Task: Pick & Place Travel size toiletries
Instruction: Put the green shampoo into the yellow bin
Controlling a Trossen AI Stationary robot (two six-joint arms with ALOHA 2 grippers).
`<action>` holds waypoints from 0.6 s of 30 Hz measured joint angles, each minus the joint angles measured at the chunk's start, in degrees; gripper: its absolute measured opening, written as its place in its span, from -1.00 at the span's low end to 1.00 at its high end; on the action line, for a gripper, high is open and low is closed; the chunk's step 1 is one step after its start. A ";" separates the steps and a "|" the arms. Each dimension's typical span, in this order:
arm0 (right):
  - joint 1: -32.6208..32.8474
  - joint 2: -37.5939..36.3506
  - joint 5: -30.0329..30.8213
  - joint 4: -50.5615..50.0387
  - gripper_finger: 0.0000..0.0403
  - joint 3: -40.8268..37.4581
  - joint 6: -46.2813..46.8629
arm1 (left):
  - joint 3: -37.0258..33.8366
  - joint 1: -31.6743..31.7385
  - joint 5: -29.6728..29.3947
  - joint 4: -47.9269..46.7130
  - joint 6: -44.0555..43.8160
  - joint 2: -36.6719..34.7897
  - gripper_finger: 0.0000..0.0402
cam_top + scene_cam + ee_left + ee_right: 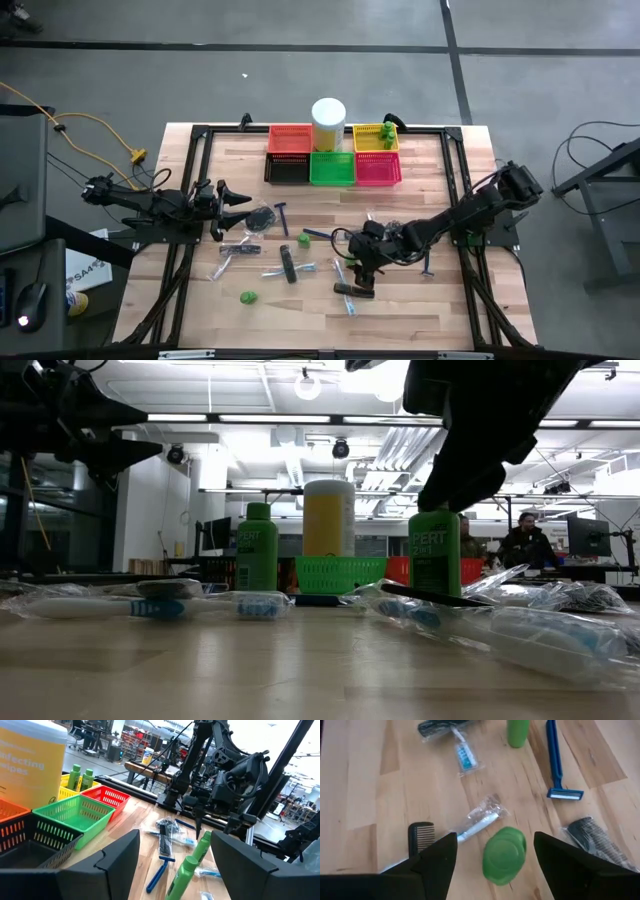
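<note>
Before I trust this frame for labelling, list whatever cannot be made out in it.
- High view: items under the right pincer are too small, partly covered by the arm.
- Low view: a dark arm hides the top of the right green bottle.
- Right wrist view: a comb is partly hidden behind a finger.
- Left wrist view: the white tub is cut by the edge.

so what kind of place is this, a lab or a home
Most likely a robotics lab or open workshop: a concrete floor surrounds the wooden table, more workbenches stand behind, and a person sits at a desk.
</note>
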 joint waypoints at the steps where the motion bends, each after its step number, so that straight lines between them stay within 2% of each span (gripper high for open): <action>1: 0.00 0.00 0.28 0.00 0.27 0.00 0.54 | 0.00 0.00 -0.02 0.04 0.00 -0.02 0.22; 6: 0.00 0.00 0.96 -0.08 0.08 0.00 1.17 | 0.00 0.00 -0.02 0.10 0.00 0.00 0.22; 15: 0.00 -0.02 1.01 -0.11 -0.45 0.00 1.62 | 0.00 0.00 -0.04 0.21 0.00 0.00 0.22; 18: 0.00 -0.35 0.89 0.13 -0.56 0.04 1.63 | 0.00 0.00 -0.04 0.23 0.00 0.00 0.22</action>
